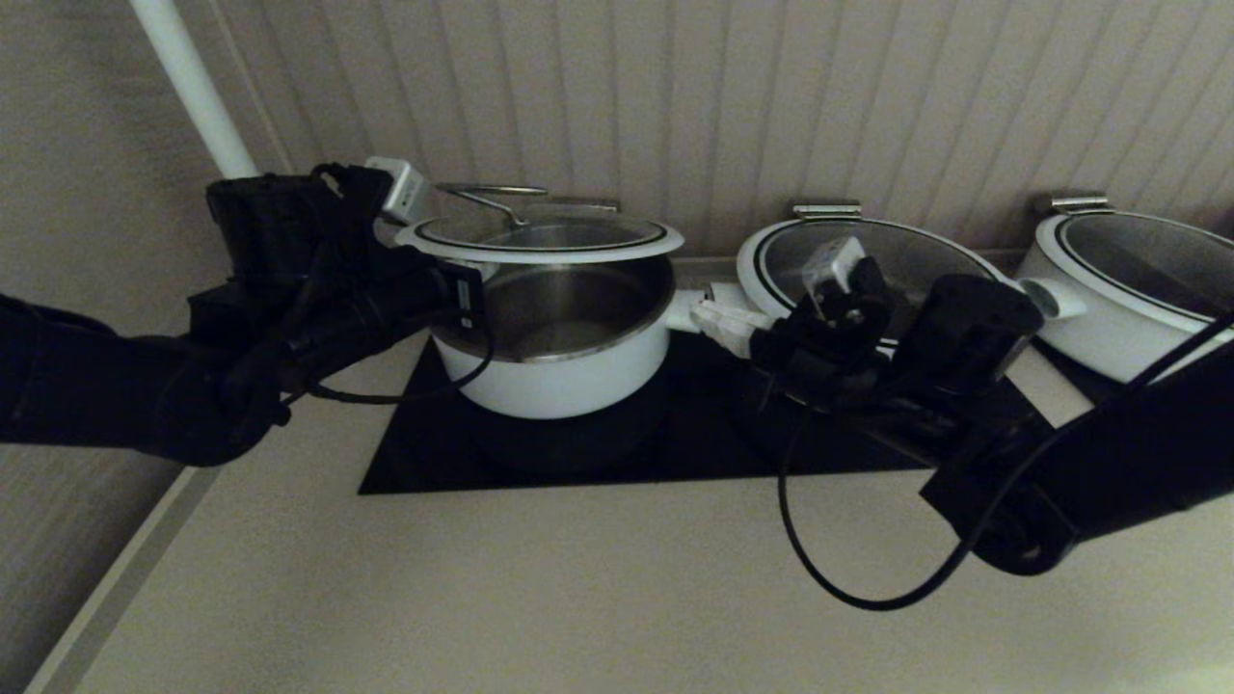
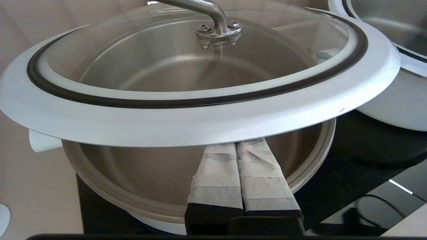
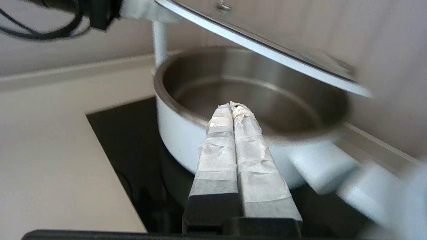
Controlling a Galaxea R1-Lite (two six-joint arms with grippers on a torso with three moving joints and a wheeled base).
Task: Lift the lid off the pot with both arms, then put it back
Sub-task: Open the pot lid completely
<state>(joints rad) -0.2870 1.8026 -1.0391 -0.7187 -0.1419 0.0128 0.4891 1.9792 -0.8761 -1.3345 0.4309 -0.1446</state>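
Observation:
The lid (image 1: 540, 236), glass with a broad white rim, hovers above the open white pot (image 1: 559, 376) on the black cooktop. My left gripper (image 2: 236, 145) is shut, and its taped fingers reach under the lid's (image 2: 200, 120) left rim, which lies on top of them; the tips are hidden beneath it. In the head view that gripper (image 1: 424, 253) sits at the lid's left edge. My right gripper (image 1: 718, 323) is shut on nothing beside the pot's right handle (image 1: 683, 310). In the right wrist view its tips (image 3: 232, 106) stay below the lid (image 3: 267, 50) without touching it.
Two wider white pots with glass lids (image 1: 868, 260) (image 1: 1138, 280) stand to the right along the panelled wall. The black cooktop (image 1: 415, 453) lies under the pots, with pale counter in front. A white pipe (image 1: 193, 87) rises at the back left.

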